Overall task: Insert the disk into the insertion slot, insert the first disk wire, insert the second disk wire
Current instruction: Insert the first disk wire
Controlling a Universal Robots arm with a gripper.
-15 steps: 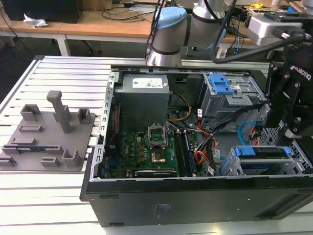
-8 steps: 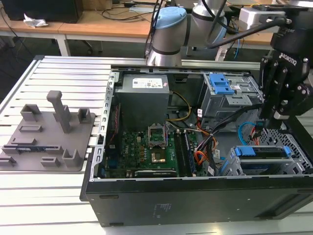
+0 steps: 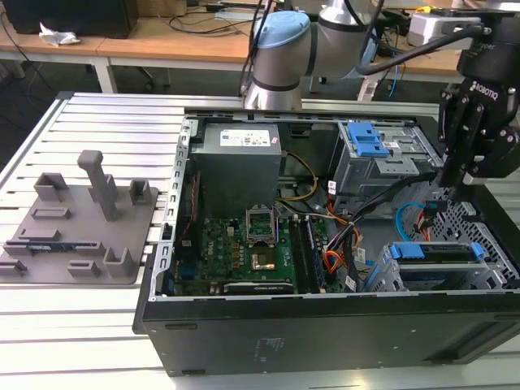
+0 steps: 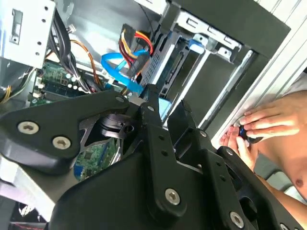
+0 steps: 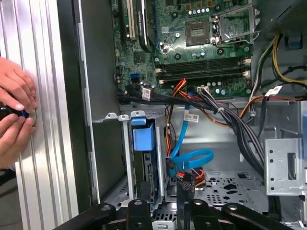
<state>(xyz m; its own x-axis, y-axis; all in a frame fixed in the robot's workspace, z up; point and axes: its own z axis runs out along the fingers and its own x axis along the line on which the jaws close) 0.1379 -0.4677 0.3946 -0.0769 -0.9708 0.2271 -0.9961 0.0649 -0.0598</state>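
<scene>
Disk (image 3: 431, 252) sits in the insertion slot (image 3: 378, 278), at the near corner of the open case (image 3: 325, 325) on the exterior view's right. Gripper (image 5: 164, 195) hangs just above it, fingers (image 5: 184, 194) spread, nothing between them. One fingertip is just beside the black plug of the first disk wire (image 5: 194, 173), with the second disk wire (image 5: 192, 155) looping alongside.
</scene>
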